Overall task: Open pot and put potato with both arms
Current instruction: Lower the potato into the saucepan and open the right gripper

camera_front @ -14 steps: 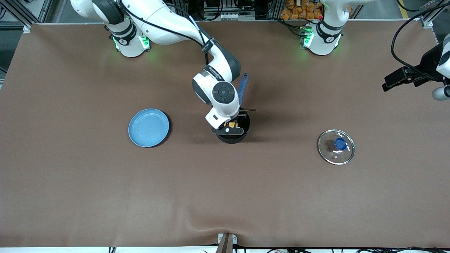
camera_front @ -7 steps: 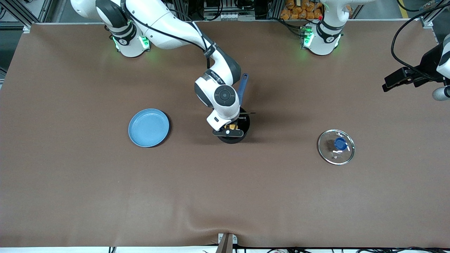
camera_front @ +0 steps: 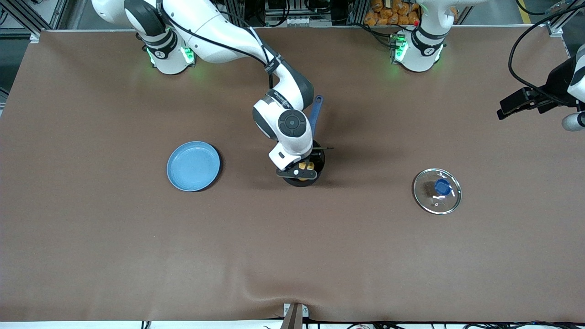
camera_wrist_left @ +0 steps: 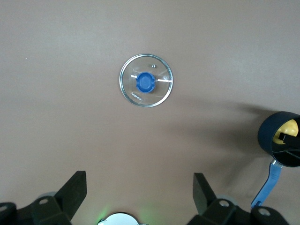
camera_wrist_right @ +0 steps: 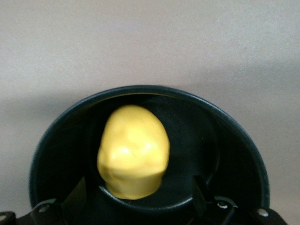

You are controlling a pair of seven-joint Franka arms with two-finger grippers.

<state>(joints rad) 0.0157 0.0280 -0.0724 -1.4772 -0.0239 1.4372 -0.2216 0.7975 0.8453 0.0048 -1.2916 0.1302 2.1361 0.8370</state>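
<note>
Evidently little remained: the lumpy yellow potato point(camera_wrist_right: 133, 152) lay inside the small black saucepan point(camera_front: 301, 170), uncovered, its round glass lid point(camera_front: 437, 191) well apart. The right gripper point(camera_front: 299, 170) hung over it, jaws open and empty; the left gripper point(camera_wrist_left: 139, 194) waited, open.

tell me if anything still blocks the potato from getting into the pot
Nothing visible does: the potato already lies inside the open pot, the right gripper open just above it. The glass lid lies apart on the table.
</note>
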